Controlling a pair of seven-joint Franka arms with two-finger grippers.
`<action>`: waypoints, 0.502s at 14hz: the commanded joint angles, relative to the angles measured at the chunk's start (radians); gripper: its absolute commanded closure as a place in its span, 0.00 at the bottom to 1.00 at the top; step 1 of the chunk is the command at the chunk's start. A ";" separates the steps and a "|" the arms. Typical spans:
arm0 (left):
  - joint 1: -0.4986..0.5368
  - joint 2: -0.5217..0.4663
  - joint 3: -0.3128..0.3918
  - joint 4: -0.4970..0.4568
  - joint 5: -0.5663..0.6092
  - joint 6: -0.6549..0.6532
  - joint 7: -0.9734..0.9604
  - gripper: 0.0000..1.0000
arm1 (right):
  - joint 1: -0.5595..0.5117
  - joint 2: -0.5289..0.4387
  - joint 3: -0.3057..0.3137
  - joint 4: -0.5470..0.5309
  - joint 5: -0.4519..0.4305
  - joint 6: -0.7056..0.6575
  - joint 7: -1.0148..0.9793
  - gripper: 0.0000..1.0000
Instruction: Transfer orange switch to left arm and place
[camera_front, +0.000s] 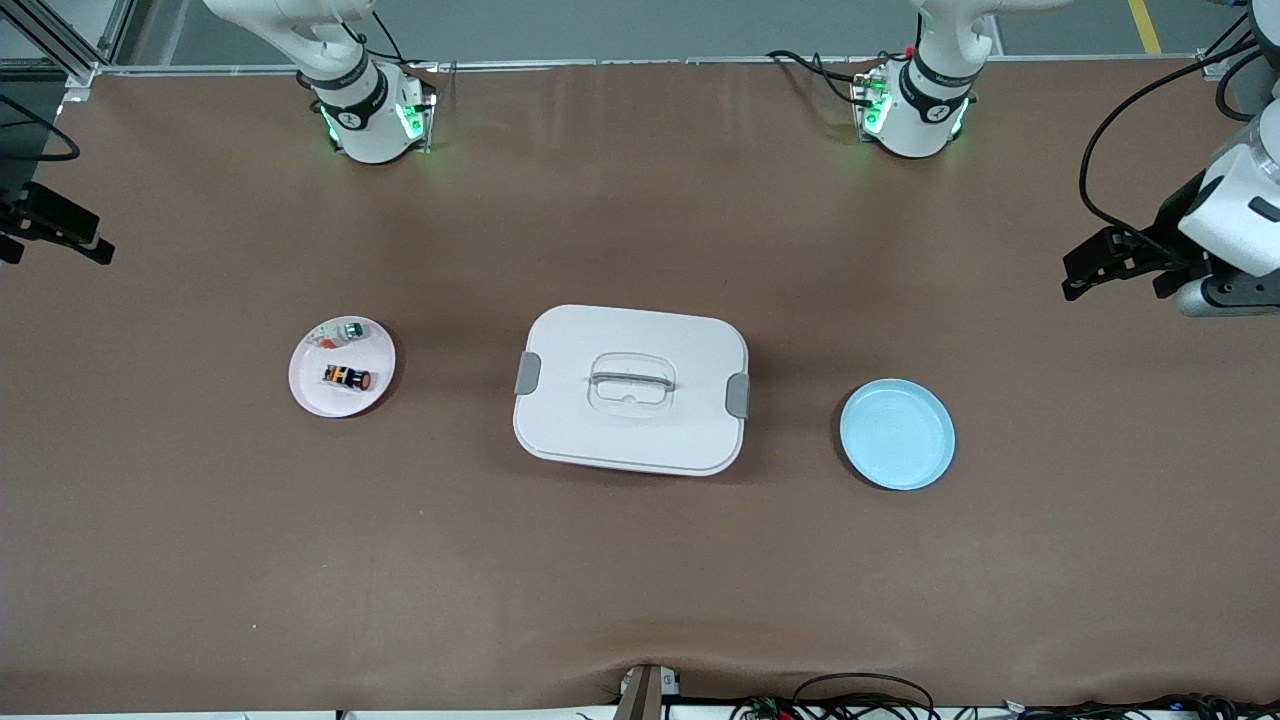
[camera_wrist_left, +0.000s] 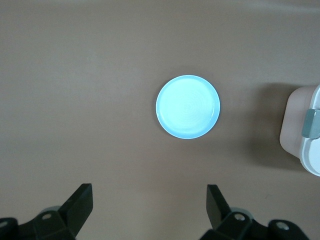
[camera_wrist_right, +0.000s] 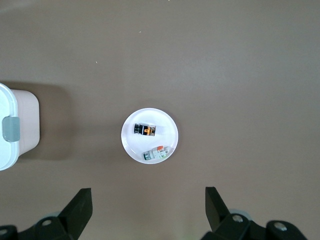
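The orange switch (camera_front: 347, 377) lies on a pink plate (camera_front: 310, 395) toward the right arm's end of the table. It also shows in the right wrist view (camera_wrist_right: 145, 130), on the plate (camera_wrist_right: 131, 142). The white box (camera_front: 631, 390) stands shut in the middle of the table, between the pink plate and a blue plate (camera_front: 897, 433). My right gripper (camera_front: 70, 232) hangs high over the table's right-arm end, open and empty (camera_wrist_right: 148, 202). My left gripper (camera_front: 1072, 278) hangs high over the left-arm end, open and empty (camera_wrist_left: 150, 200).
A small white piece with a green cap (camera_front: 340, 331) shares the pink plate, farther from the front camera than the switch. The blue plate (camera_wrist_left: 188, 107) is bare. The box's latched end shows in both wrist views (camera_wrist_left: 305, 130) (camera_wrist_right: 15, 130). Cables lie along the table's front edge.
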 joint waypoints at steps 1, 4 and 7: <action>-0.003 0.004 0.007 0.015 -0.002 -0.020 -0.001 0.00 | 0.010 -0.008 -0.001 0.001 -0.006 -0.009 0.029 0.00; -0.002 0.004 0.007 0.017 -0.004 -0.020 -0.002 0.00 | 0.010 -0.008 -0.001 0.001 -0.004 -0.002 0.029 0.00; -0.003 0.004 0.007 0.016 -0.004 -0.020 -0.002 0.00 | 0.019 -0.008 -0.001 0.002 -0.001 0.001 0.029 0.00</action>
